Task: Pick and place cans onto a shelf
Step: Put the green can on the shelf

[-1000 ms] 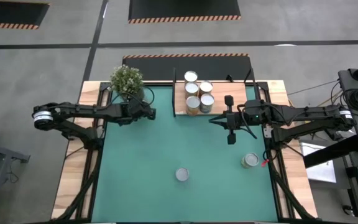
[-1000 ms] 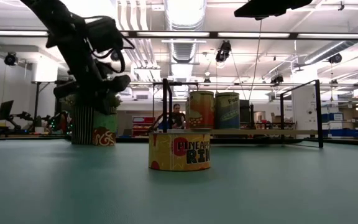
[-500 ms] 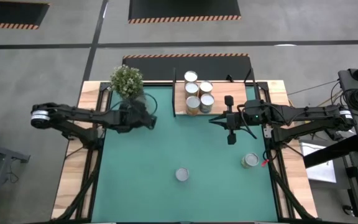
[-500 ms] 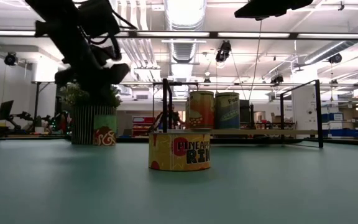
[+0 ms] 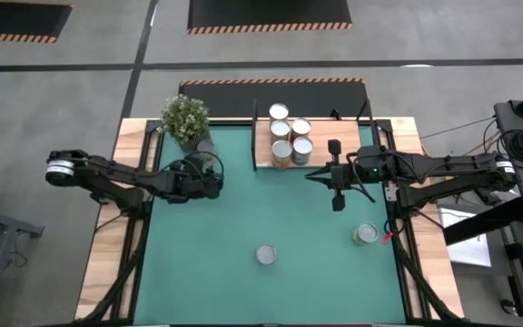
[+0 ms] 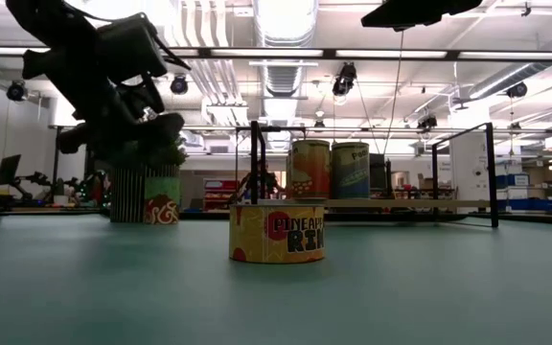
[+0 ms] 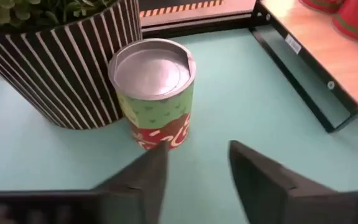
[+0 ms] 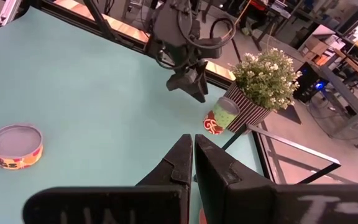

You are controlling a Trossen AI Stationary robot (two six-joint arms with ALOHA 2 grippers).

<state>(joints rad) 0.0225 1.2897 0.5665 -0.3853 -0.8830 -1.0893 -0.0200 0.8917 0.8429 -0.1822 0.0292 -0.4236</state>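
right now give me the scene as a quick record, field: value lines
left gripper: open, empty, facing the green can
green can: upright on the mat, close beside the potted plant
right gripper: shut, empty, hanging over the mat's right part
shelf: at the mat's far edge, five cans on its left end
pineapple can: alone on the mat, near edge
flat tin: near the mat's right edge
mat: green

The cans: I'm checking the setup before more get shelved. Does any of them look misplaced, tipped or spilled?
Nothing is tipped or spilled. One oddity: a green-and-red labelled tin with a silvery top stands upright against the black-and-white striped plant pot, partly tucked away in the high view. The left tool is open just in front of it.
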